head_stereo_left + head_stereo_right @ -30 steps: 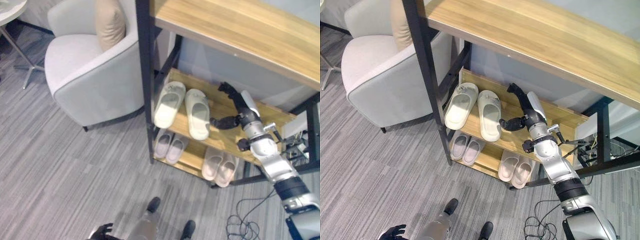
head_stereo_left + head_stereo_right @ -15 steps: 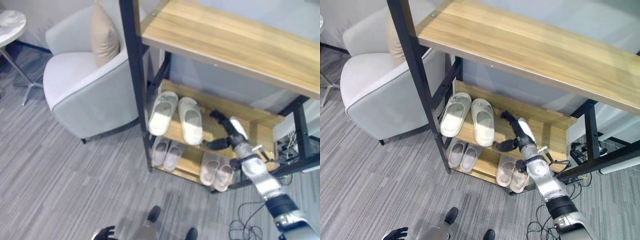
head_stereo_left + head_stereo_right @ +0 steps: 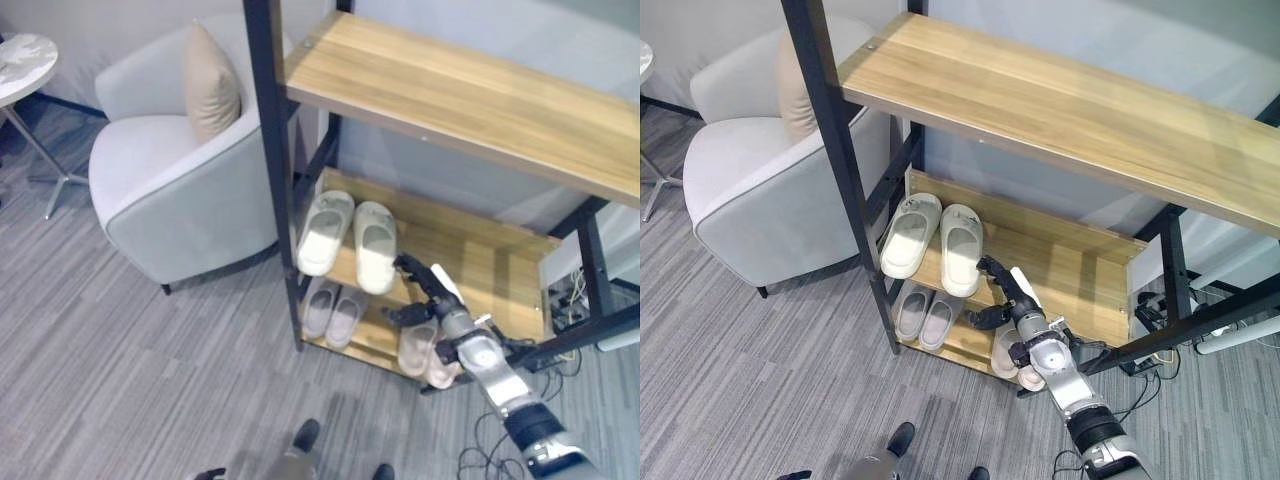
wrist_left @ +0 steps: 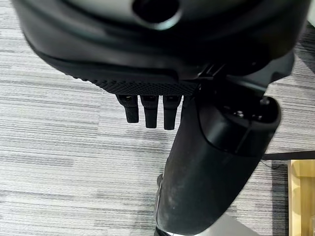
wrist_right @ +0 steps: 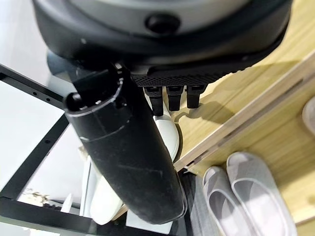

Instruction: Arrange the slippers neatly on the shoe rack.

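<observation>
A tall shoe rack point(image 3: 830, 150) with a black metal frame and light wooden shelves stands on grey striped carpet. On its middle shelf point(image 3: 1070, 265), near the left end, lies a pair of pale green rubber slippers point(image 3: 930, 233), side by side, toes toward the shelf's back edge. The right half of that shelf is bare wood. On the bottom shelf, a pair of light grey slippers point(image 3: 918, 314) lies at the left end, and a pair of pale pink slippers point(image 3: 428, 351) lies further right, partly behind the robot's right arm.

The right hand point(image 3: 1002, 292) reaches in over the front edge of the middle shelf, just beside the right green slipper; its fingers point(image 5: 170, 100) are loosely spread and hold nothing. The left hand point(image 4: 147, 110) hangs above the carpet, its fingers relaxed and empty.

Left of the rack stands a light grey upholstered armchair point(image 3: 170, 185) with a beige cushion point(image 3: 208, 82) leaning in its back corner. A small round white table point(image 3: 25, 62) stands at the far left.
</observation>
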